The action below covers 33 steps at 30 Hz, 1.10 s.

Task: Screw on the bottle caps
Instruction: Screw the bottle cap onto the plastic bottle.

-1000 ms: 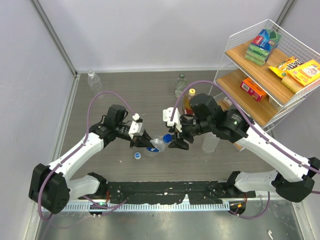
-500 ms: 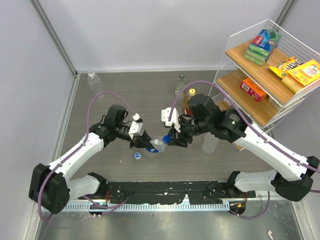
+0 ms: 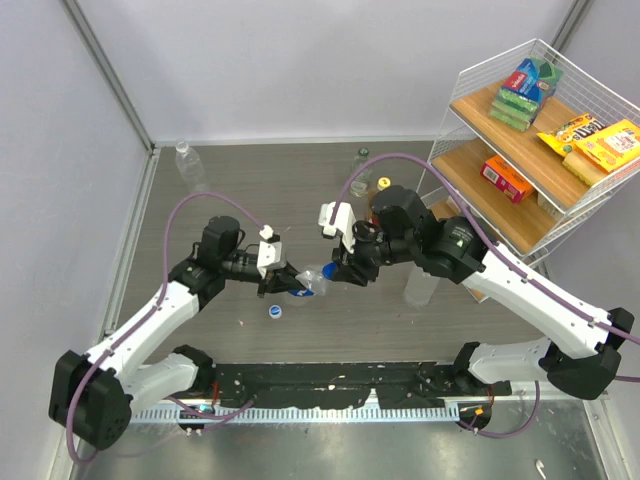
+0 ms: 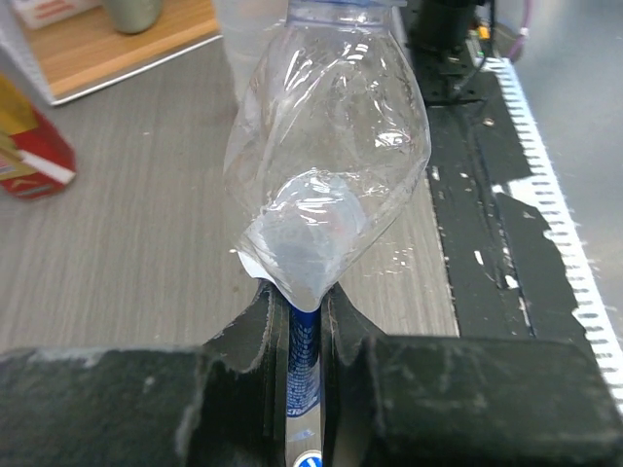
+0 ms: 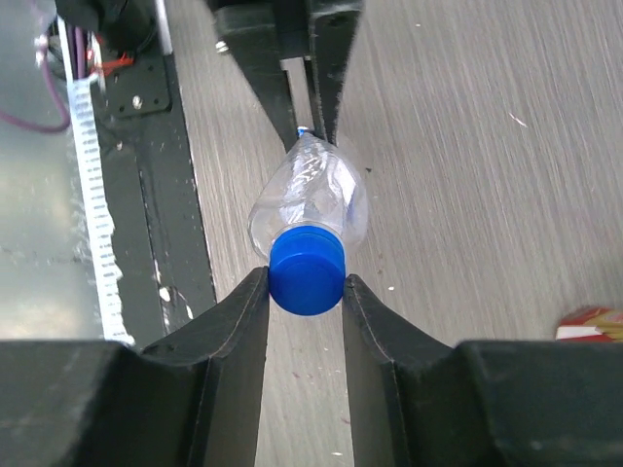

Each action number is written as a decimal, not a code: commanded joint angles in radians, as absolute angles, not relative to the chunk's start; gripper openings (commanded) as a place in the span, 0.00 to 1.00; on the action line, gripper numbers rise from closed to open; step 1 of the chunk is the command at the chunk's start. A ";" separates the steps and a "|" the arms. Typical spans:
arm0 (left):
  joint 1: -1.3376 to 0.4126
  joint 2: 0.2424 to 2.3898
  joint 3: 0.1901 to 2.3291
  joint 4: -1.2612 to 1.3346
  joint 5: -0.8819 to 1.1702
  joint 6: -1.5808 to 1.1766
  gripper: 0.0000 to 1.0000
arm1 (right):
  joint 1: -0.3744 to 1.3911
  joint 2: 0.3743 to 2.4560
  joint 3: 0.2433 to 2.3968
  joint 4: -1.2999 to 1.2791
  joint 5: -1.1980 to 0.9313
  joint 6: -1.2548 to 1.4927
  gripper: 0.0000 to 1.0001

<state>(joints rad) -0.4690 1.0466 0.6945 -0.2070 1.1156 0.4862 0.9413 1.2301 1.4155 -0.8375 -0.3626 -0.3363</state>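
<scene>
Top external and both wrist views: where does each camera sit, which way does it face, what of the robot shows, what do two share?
Top external: above and behind the bases, facing down at the table; both arms, left gripper and right gripper show.
Left wrist: on the left arm, facing along its fingers at the bottle they clamp.
Right wrist: on the right arm, facing along its fingers at the blue cap they pinch.
Shared: both wrist views see that bottle, opposite ends.
</scene>
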 commanded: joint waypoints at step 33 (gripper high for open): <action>-0.622 0.828 0.485 0.287 0.406 0.229 0.00 | 0.954 1.183 1.338 -0.486 0.080 0.157 0.85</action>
<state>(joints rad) -0.7006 0.8177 0.4808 0.2447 0.2676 0.2573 0.9546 1.2926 1.3804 -0.6109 0.0647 0.3122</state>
